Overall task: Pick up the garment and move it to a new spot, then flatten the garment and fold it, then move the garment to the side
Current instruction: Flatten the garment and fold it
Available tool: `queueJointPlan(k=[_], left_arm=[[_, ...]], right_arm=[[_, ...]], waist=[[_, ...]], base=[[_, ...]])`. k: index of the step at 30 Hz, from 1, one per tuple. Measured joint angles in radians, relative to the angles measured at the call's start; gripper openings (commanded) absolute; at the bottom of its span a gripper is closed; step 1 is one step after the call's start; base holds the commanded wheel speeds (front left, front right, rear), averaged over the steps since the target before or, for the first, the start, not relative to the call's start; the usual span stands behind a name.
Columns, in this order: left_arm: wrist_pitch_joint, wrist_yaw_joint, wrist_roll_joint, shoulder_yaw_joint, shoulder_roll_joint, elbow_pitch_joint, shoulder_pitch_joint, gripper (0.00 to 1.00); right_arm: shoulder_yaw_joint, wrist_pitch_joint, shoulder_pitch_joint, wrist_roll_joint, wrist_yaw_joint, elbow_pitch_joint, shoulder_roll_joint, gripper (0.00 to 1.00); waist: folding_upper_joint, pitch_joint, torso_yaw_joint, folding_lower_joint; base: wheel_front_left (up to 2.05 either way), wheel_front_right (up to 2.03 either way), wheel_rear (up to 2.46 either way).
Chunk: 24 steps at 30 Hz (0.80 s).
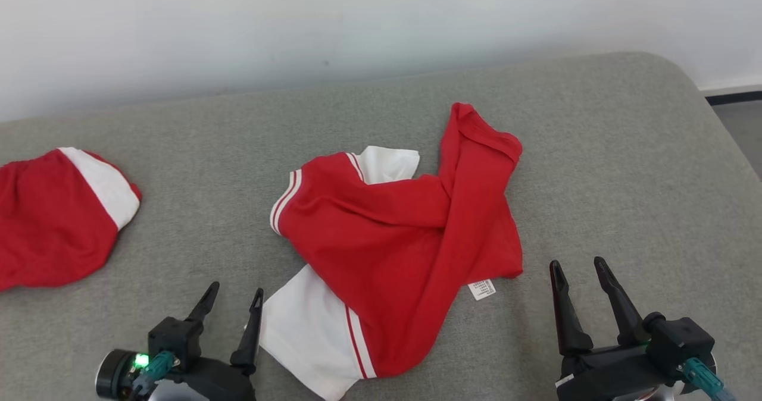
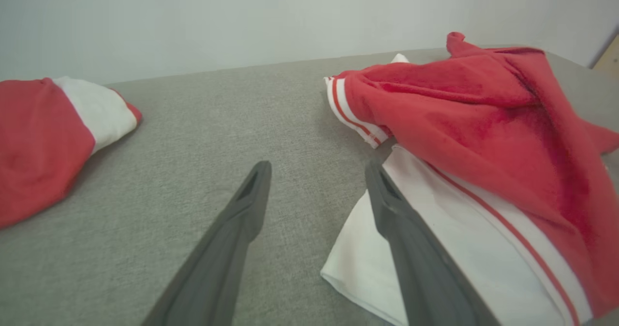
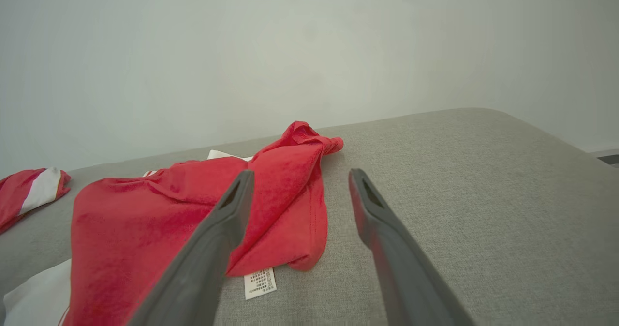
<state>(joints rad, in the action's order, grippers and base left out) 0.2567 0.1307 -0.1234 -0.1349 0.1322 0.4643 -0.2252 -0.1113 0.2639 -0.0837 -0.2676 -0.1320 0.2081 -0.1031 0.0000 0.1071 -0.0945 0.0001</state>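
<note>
A crumpled red garment (image 1: 393, 234) with white sleeves and striped cuffs lies in the middle of the grey padded surface (image 1: 625, 169). It also appears in the left wrist view (image 2: 483, 137) and the right wrist view (image 3: 159, 219). A white care label (image 1: 482, 289) pokes out at its near right edge. My left gripper (image 1: 235, 294) stands open just left of the garment's near white sleeve (image 2: 464, 253), its right finger beside the cloth. My right gripper (image 1: 577, 264) stands open to the right of the garment, holding nothing.
A second red and white garment (image 1: 56, 216) lies at the far left of the surface. A pale wall (image 1: 357, 20) runs behind. The surface's rounded right edge (image 1: 723, 127) drops to the floor. Bare grey fabric stretches between the two garments and at the right.
</note>
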Motion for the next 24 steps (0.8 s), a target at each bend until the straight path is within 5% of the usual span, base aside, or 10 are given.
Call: queueJointPlan(k=[11,13,14,24], left_arm=[[-0.020,0.000,-0.074,-0.140,0.046,0.188,-0.059,1.00],[-0.020,0.000,-0.086,-0.149,0.047,0.198,-0.061,0.17],[-0.019,0.000,-0.096,-0.157,0.048,0.205,-0.066,0.00],[0.002,-0.020,-0.157,-0.133,0.056,0.182,-0.084,0.00]], right_arm=[[0.000,0.000,-0.009,-0.005,0.000,0.019,0.007,1.00],[0.001,0.000,-0.009,-0.005,0.000,0.020,0.007,1.00],[0.003,0.000,-0.009,-0.005,0.000,0.021,0.007,1.00],[0.028,0.000,0.008,-0.005,0.000,0.028,0.011,1.00]], waist=[[0.0000,0.025,-0.057,0.0000],[0.0000,0.025,-0.059,0.0000],[0.0000,0.023,-0.059,0.0000],[0.0000,-0.002,-0.013,0.0000]], base=[[0.00,0.00,0.00],[0.00,0.00,0.00],[0.00,0.00,0.00],[0.00,0.00,0.00]])
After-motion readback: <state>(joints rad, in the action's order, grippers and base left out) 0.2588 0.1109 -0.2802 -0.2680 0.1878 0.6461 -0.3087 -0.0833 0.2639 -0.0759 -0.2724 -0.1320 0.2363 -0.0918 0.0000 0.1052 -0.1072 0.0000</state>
